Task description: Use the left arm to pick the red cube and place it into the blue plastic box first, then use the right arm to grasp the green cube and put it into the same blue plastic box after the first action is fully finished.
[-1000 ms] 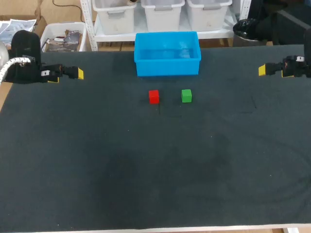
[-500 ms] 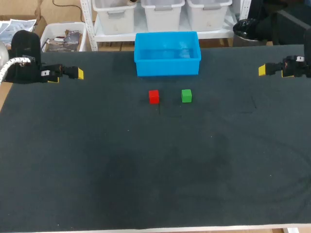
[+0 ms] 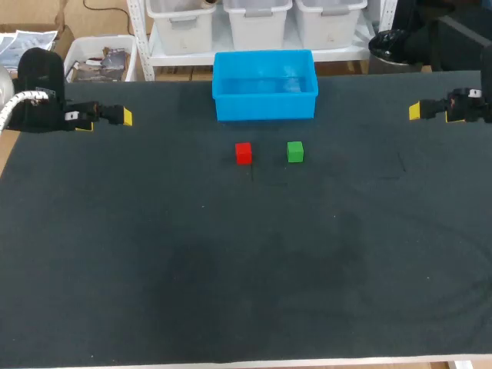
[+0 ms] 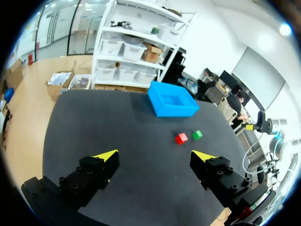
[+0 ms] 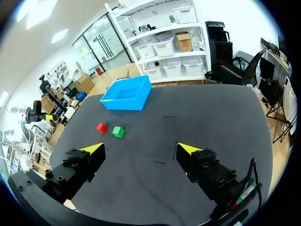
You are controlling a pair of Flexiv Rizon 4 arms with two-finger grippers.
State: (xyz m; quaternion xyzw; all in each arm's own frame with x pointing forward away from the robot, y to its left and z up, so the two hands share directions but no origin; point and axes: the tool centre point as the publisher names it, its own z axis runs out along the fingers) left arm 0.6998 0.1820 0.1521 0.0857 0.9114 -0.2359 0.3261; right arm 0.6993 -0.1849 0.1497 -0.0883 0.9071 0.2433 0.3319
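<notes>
Both cubes lie on the table, and we hold nothing in either gripper.

From the head view, the red cube (image 3: 244, 153) sits just left of the green cube (image 3: 295, 151) on the black table (image 3: 231, 269). They are close but apart, and both are near the front wall of the blue plastic box (image 3: 265, 108) at the far edge. Our left gripper (image 3: 123, 117) hangs at the far left and our right gripper (image 3: 417, 111) at the far right, both well apart from the cubes. This view shows yellow tips on each, but we cannot read the opening from here. The wrist views show it: each gripper's fingers are spread wide with only bare table between them, and the cubes and box lie well ahead.
</notes>
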